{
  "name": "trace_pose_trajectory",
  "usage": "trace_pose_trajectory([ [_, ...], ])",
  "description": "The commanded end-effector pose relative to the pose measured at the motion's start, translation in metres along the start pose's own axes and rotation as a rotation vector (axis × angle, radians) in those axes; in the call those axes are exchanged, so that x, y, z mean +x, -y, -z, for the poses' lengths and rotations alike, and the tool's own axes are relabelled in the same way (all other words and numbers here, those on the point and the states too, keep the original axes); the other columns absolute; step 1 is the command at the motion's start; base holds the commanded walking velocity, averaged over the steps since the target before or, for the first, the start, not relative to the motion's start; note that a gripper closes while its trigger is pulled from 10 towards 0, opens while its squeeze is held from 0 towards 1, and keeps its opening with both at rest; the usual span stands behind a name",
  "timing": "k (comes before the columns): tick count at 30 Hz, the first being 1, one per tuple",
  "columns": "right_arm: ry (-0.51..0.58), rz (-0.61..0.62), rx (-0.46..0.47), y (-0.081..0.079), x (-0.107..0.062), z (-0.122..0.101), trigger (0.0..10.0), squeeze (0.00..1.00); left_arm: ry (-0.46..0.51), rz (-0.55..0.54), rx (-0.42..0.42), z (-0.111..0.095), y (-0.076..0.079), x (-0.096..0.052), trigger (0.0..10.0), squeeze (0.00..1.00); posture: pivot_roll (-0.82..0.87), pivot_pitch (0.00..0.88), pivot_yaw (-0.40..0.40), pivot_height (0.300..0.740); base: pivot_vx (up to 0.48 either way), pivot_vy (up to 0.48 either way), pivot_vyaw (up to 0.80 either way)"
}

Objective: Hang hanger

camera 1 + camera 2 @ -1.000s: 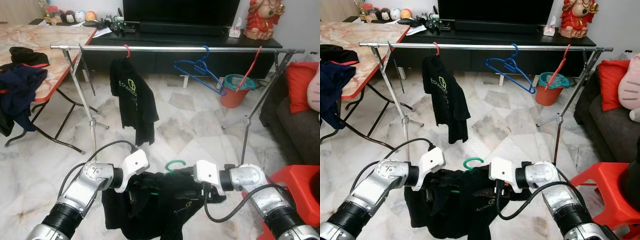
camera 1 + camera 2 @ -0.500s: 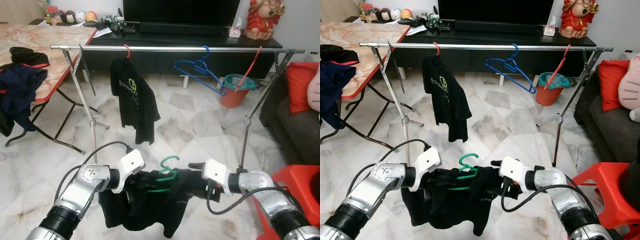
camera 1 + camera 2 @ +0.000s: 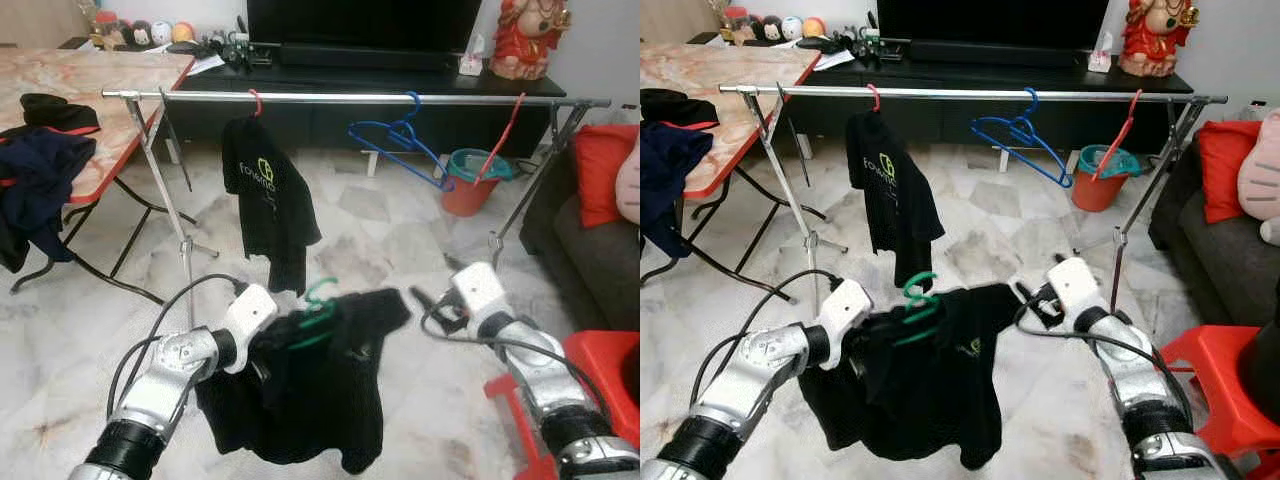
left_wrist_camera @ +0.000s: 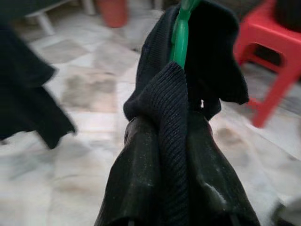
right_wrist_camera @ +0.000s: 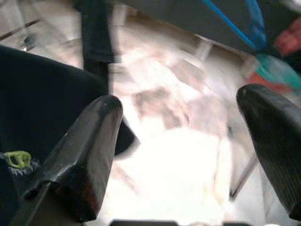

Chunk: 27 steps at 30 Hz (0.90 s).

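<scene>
The left tool (image 4: 178,136) is clenched on the black shirt (image 3: 300,390) and its green hanger (image 3: 318,300); the right tool (image 5: 183,155) is released beside them.

pale-green lettering on the hanging black shirt (image 3: 268,190), not legible

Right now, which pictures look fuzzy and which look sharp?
Left and right eye views: mostly sharp, the rail and the hanging shirt crisp, though the green hanger is a bit smeared. Left wrist view: the shirt on the hanger is clear up close, the floor and red stool blurred. Right wrist view: fuzzy all over, floor washed out white by glare.
</scene>
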State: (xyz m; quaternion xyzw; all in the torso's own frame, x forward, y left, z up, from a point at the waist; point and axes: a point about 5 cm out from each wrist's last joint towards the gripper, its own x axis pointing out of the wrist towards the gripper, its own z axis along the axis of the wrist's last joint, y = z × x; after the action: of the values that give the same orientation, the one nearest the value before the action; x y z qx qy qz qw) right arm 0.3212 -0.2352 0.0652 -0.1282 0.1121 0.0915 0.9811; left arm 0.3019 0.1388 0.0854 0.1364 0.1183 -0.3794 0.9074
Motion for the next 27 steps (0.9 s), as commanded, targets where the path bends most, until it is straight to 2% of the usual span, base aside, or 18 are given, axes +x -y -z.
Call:
trace_pose_trajectory([
  [1, -0.05, 0.118, 0.102, 0.006, -0.007, 0.017, 10.0, 0.0, 0.041, -0.085, -0.005, -0.006, -0.009, 0.0, 10.0, 0.0, -0.11, 0.0, -0.045, 0.74, 0.0, 0.0, 0.0],
  [4, -0.126, 0.239, 0.194, 0.005, -0.016, 0.039, 10.0, 0.0, 0.06, -0.151, -0.035, -0.005, -0.012, 0.0, 10.0, 0.0, -0.12, 0.0, -0.031, 0.74, 0.0, 0.0, 0.0],
  [6, -0.217, 0.318, 0.289, -0.003, -0.026, 0.063, 10.0, 0.0, 0.076, -0.234, -0.081, -0.003, -0.018, 0.001, 10.0, 0.0, -0.12, 0.0, -0.021, 0.74, 0.0, 0.0, 0.0],
  [9, -0.284, 0.325, 0.31, -0.017, -0.035, 0.081, 10.0, 0.0, 0.094, -0.305, -0.097, -0.002, -0.022, 0.0, 10.0, 0.0, -0.12, 0.0, -0.012, 0.74, 0.0, 0.0, 0.0],
  [12, -0.408, 0.311, 0.351, -0.043, -0.05, 0.108, 10.0, 0.0, 0.128, -0.393, -0.147, -0.001, -0.024, -0.001, 10.0, 0.0, -0.13, 0.0, 0.003, 0.74, 0.0, 0.0, 0.0],
  [17, -0.538, 0.33, 0.402, -0.066, -0.073, 0.136, 10.0, 0.0, 0.156, -0.466, -0.18, 0.0, -0.029, -0.004, 10.0, 0.0, -0.15, 0.0, 0.017, 0.74, 0.0, 0.0, 0.0],
  [22, -0.598, 0.344, 0.461, -0.075, -0.087, 0.149, 10.0, 0.0, 0.166, -0.503, -0.197, 0.002, -0.032, -0.006, 10.0, 0.0, -0.19, 0.0, 0.022, 0.74, 0.0, 0.0, 0.0],
  [24, -0.619, 0.379, 0.49, -0.074, -0.094, 0.154, 10.0, 0.0, 0.139, -0.519, -0.191, 0.006, -0.031, -0.004, 10.0, 0.0, -0.19, 0.0, 0.014, 0.74, 0.0, 0.0, 0.0],
  [27, -0.637, 0.393, 0.486, -0.071, -0.098, 0.158, 10.0, 0.0, 0.129, -0.559, -0.204, 0.009, -0.031, -0.004, 10.0, 0.0, -0.16, 0.0, 0.001, 0.74, 0.0, 0.0, 0.0],
])
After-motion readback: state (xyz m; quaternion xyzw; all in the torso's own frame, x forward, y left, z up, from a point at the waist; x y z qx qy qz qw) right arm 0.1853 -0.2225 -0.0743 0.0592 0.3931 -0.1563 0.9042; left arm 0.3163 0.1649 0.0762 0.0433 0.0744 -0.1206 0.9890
